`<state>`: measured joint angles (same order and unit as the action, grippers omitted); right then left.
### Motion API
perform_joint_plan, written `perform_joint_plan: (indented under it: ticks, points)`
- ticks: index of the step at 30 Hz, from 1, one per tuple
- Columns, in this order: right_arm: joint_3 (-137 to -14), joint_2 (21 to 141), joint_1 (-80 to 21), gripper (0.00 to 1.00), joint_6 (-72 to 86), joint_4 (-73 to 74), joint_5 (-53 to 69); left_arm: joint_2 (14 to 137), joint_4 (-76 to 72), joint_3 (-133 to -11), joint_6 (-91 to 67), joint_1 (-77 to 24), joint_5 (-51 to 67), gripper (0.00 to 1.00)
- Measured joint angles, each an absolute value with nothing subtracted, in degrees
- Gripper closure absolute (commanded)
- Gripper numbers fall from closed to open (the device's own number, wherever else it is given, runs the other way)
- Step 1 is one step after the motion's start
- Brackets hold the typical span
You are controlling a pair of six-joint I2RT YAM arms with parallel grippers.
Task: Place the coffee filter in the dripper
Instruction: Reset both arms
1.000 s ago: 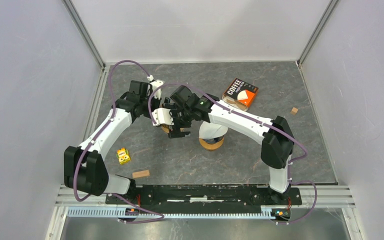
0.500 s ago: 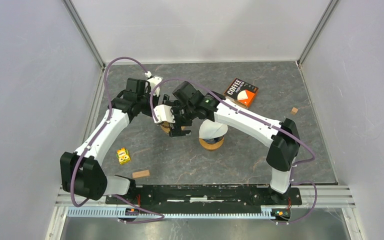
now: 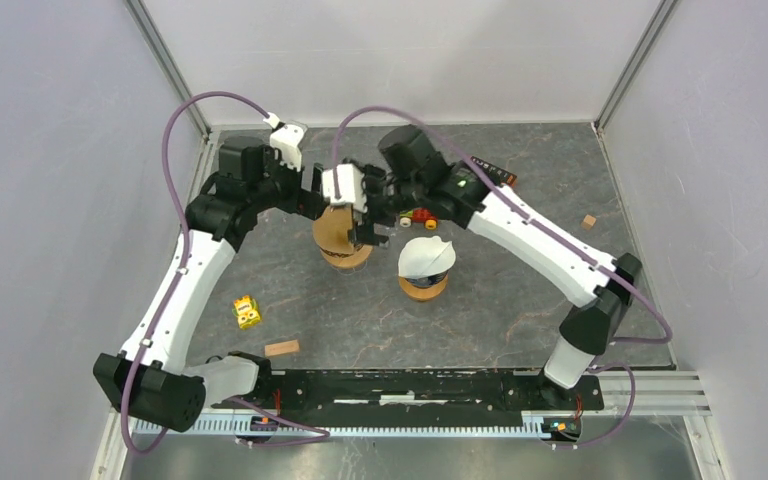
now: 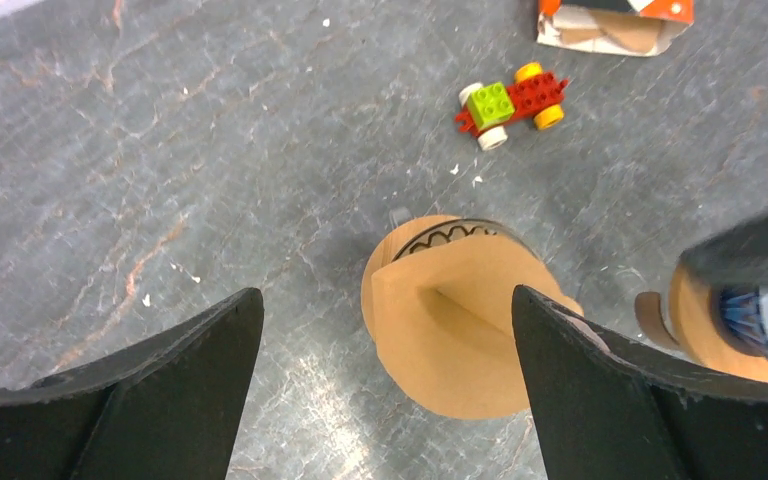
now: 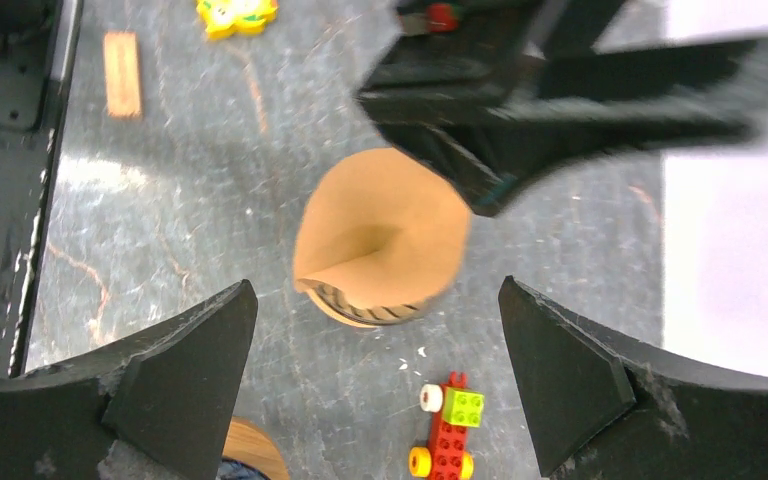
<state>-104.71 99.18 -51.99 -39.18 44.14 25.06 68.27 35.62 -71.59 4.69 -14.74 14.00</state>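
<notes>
**Grey table (image 3: 520,300), filter perched crooked**

Brown coffee filter (image 4: 450,330) sits lopsided in the dripper (image 4: 460,229), mid-table toward the far-left corner. Both the left gripper (image 4: 385,300) and right gripper (image 5: 375,288) hang spread wide above it, holding nothing. A finger clipping that raised edge could tip it out.

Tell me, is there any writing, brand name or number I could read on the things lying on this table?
Nothing here can be read.
Box: mostly hidden behind the right arm, so its print cannot be read; the left wrist view shows only its edge, with no letters.
Yellow block: dark marks, too small to read.
</notes>
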Motion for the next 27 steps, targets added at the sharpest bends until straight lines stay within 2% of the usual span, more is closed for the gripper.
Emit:
perform_joint_plan:
  ticks: [7,14,23,27]
  points:
    - [-105.25,91.31,-46.02,0.02,-32.34,39.31,26.04,68.29,37.36,-76.53,4.67,-14.74,16.71,0.01]
    - [-93.30,79.42,-39.46,0.02,-29.04,34.17,25.69,68.58,37.52,-76.66,4.58,-14.74,19.64,0.00]
    - [-79.33,70.63,-22.81,0.02,-21.45,27.09,25.02,66.04,31.03,-74.26,2.94,-14.74,18.98,0.00]
    - [-74.19,64.99,-19.14,0.02,-20.60,24.01,24.71,64.07,27.40,-72.90,0.86,-14.68,17.54,0.00]
